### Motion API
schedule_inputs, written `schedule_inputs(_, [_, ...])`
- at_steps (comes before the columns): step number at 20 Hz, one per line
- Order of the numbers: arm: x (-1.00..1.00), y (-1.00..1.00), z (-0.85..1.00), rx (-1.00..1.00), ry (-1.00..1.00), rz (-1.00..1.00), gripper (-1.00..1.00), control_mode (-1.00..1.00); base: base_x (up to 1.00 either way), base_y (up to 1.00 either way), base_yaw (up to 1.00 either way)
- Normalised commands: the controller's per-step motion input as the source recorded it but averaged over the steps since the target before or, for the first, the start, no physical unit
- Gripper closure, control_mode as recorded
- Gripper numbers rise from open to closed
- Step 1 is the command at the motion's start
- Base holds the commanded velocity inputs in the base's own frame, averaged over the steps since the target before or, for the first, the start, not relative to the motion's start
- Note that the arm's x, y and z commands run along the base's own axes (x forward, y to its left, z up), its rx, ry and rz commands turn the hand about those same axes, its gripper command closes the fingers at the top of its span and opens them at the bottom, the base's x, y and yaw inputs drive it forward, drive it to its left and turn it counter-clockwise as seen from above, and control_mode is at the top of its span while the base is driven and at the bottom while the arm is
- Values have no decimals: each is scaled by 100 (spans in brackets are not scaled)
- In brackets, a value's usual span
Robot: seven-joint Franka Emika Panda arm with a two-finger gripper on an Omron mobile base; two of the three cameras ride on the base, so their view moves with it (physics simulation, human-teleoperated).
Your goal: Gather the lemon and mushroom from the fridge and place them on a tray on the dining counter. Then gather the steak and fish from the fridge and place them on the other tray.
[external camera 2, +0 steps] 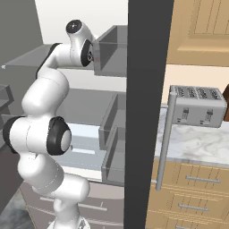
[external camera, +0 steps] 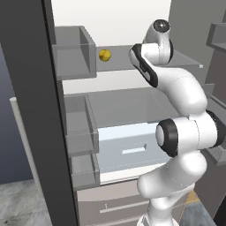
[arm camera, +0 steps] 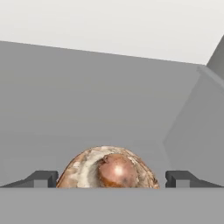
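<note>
Inside the fridge (external camera: 132,26), on a grey shelf (arm camera: 87,109), straddling the mushroom (arm camera: 107,168) dead ahead between wide-open gripper (arm camera: 111,178) tips, not gripping.

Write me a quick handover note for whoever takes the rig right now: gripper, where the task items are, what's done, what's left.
Gripper: jaws wide, one finger either side of the mushroom, not closed on it.
Mushroom: on a grey shelf inside the open fridge, between the fingertips.
Lemon: on the upper fridge shelf, untouched.
Done: fridge open, arm reached in.
Left: grasp the mushroom, carry it and the lemon to a tray, then steak and fish to the other tray.
</note>
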Motion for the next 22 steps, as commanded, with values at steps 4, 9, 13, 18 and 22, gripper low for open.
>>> schedule_inputs(4, [3, -1, -15, 0, 1, 0, 100, -100, 0, 0, 0])
schedule_inputs(9, [-17, 0, -8, 1, -2, 0, 100, -100, 0, 0, 0])
schedule_inputs(13, [-76, 0, 40, 3, -14, -1, 100, -100, 0, 0, 0])
schedule_inputs(18, [-99, 0, 15, 5, -10, -1, 100, -100, 0, 0, 0])
schedule_inputs(22, [-100, 0, 2, 8, -6, -5, 100, -100, 0, 0, 0])
